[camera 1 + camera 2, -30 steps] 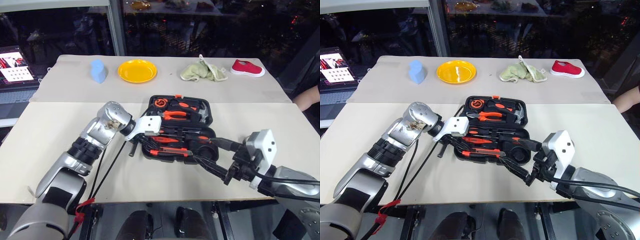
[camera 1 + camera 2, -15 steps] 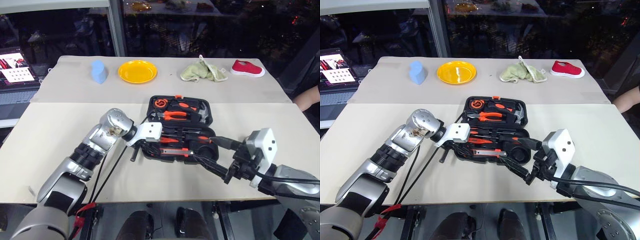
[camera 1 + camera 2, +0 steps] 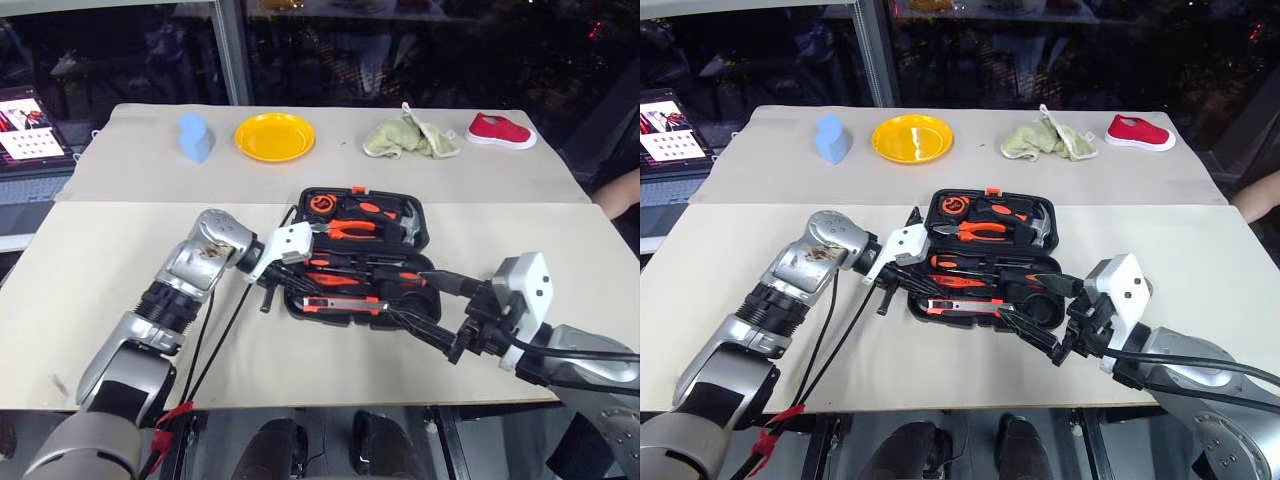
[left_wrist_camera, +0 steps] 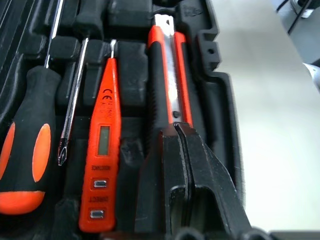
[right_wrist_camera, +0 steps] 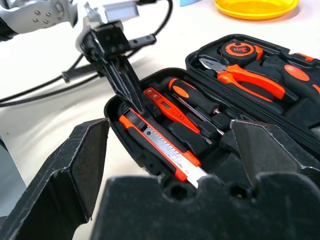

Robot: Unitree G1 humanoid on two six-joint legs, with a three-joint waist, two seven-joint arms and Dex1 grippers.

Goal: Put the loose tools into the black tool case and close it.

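Centre frame, left gripper [image 4: 181, 131] pinched shut on the knife [image 4: 167, 75] in the case [image 3: 418, 238] (right gripper [image 3: 432, 306] wide, empty).

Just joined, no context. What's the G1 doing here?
It is packing tools into the open case on the table. The knife, tester and a screwdriver lie in their recesses. The left claw, shut, has its tips on the knife's end, apparently pressing it in. The right claw hangs open by the case's near right corner, holding nothing. The lid is not yet closed.
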